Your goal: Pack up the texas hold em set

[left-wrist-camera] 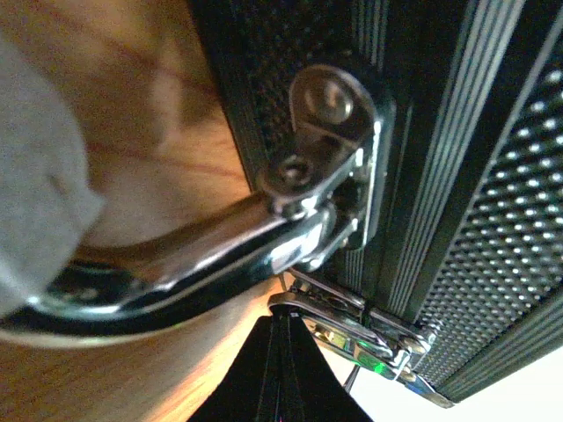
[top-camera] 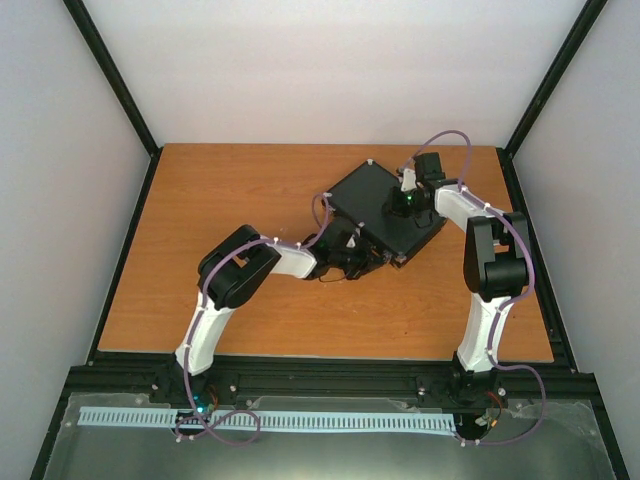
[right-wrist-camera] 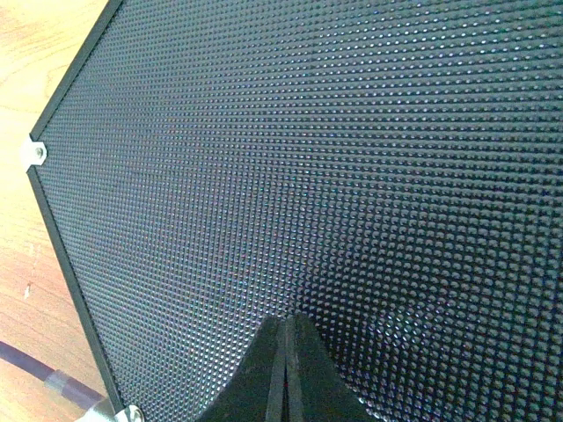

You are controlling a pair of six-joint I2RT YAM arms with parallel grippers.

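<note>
Top external view: black case [top-camera: 365, 190] lies shut and flat, turned cornerwise, on the wooden table [top-camera: 220, 230]. Wide bare wood to the left of the case and on its near side; to its right the table edge and a black frame post [top-camera: 545, 90] are near, so there is little room there. Left claw [top-camera: 355, 262] sits at the near edge of the case, clenched with nothing between its fingers [left-wrist-camera: 264, 378]. In the left wrist view its tips are just beside the silver latch [left-wrist-camera: 352, 330] and below the silver handle [left-wrist-camera: 176, 264]; contact cannot be told. Right claw [top-camera: 400, 208] is over the lid, fingers pressed together and empty, tips close to the dimpled surface. A silver corner cap [right-wrist-camera: 35, 152] marks the lid edge. Plain white walls [top-camera: 330, 60] enclose the table.
</note>
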